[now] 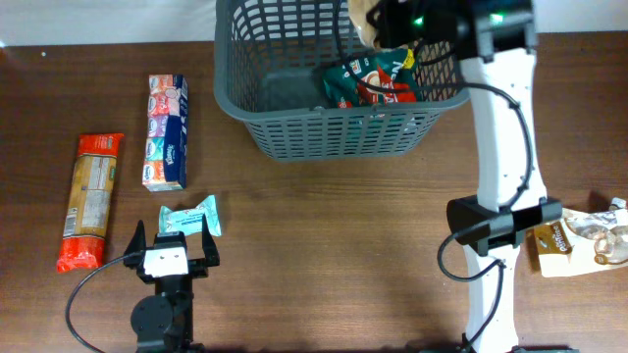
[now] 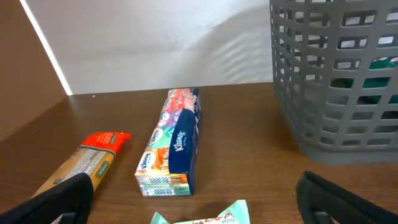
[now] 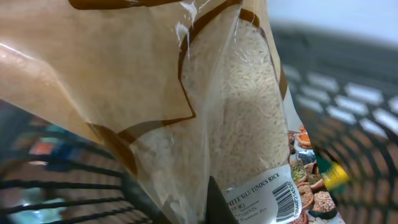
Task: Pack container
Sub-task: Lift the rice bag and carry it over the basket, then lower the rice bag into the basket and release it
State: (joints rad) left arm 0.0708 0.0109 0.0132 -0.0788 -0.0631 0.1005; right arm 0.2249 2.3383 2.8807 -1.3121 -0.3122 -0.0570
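Observation:
The container (image 1: 334, 132), a dark grey slotted basket, stands at the back middle of the table and shows at the right in the left wrist view (image 2: 336, 81). A green packet (image 1: 371, 83) lies inside it. My right gripper (image 1: 392, 29) hangs over the basket's far right corner, shut on a clear bag of white rice (image 3: 211, 99) that fills its own view; the bag's top (image 1: 365, 14) shows overhead. My left gripper (image 2: 199, 214) stands open low over the table, its fingers (image 2: 59, 199) wide on either side of a mint-green packet (image 2: 208, 218).
A tissue pack (image 1: 167, 130) and an orange pasta packet (image 1: 88, 201) lie left of the basket. More packets (image 1: 589, 240) lie at the right edge. The right arm stretches from the front right up to the basket.

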